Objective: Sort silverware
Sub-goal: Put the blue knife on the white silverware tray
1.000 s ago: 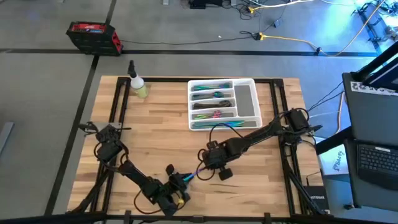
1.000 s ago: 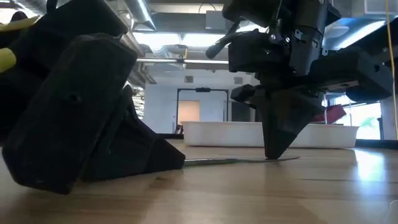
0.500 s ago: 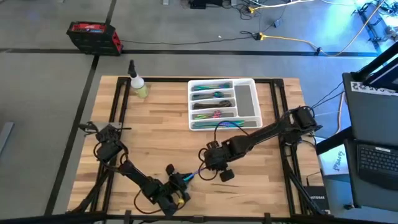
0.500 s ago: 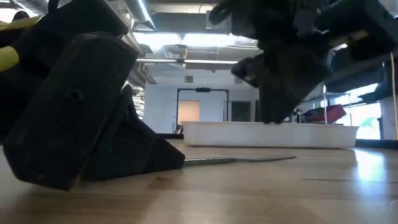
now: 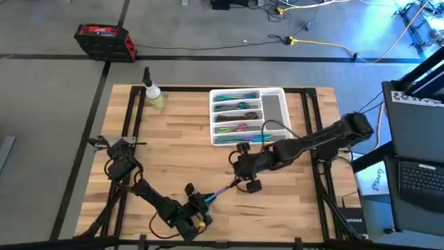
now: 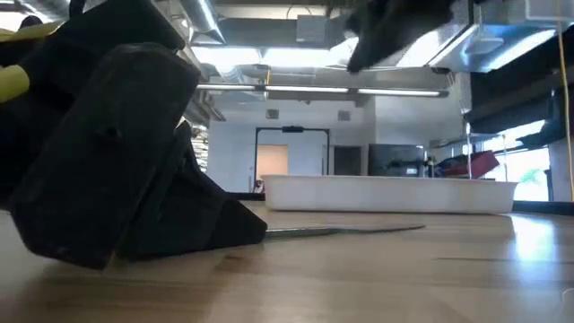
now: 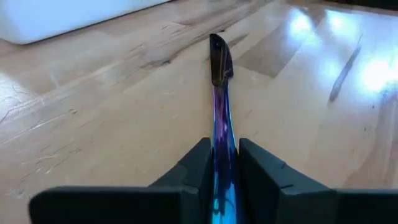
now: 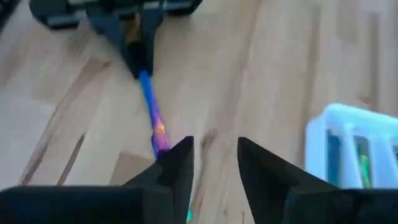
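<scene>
Bare wooden desk (image 5: 173, 146) lies open at nine o'clock. At twelve, the white compartmented plastic tray (image 5: 275, 111) and small spray bottle of yellowish liquid (image 5: 154, 96) block passage. Near six, the left gripper (image 5: 201, 203) and its slim iridescent utensil (image 5: 225, 189) obstruct; the right gripper (image 5: 244, 182) hovers beside.

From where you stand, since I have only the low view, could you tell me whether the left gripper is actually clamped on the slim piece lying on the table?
Observer: Yes. The left wrist view shows the left gripper shut on the rainbow piece.
Operator: And the right gripper, please?
Observer: The right gripper is open and empty, raised over the piece's far end.
Operator: Is anything in the tray?
Observer: From above, the white tray holds silverware in its four short compartments. The long side one looks empty.
</scene>
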